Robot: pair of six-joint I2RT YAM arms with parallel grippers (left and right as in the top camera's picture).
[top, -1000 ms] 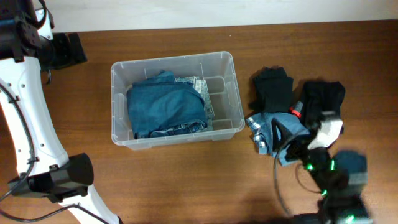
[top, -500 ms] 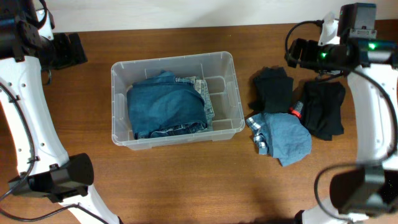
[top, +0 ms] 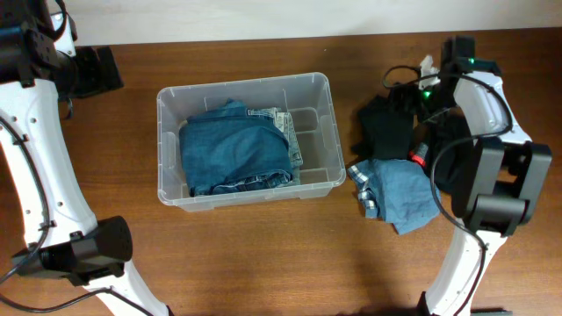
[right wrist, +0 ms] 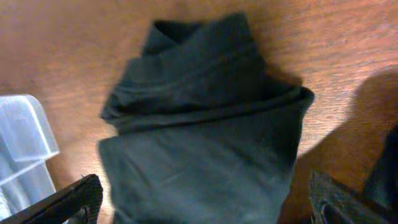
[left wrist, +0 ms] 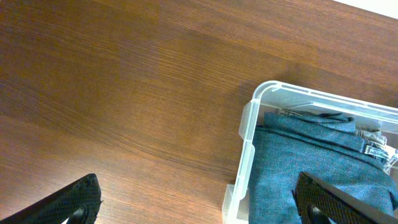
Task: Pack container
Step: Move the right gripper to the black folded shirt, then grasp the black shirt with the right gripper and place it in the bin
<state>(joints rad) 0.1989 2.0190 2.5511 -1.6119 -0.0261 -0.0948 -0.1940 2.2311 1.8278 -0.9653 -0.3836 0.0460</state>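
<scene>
Right wrist: right hand point(right wrist: 205, 208) spread wide over black garment point(right wrist: 205, 124)

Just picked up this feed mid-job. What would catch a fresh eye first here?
The clear container sits mid-table, with folded blue denim filling its left part. To its right lies a loose cluster of clothes, with a black folded garment at the back and a light blue one nearer the front. The right gripper hovers open over the black garment.
</scene>
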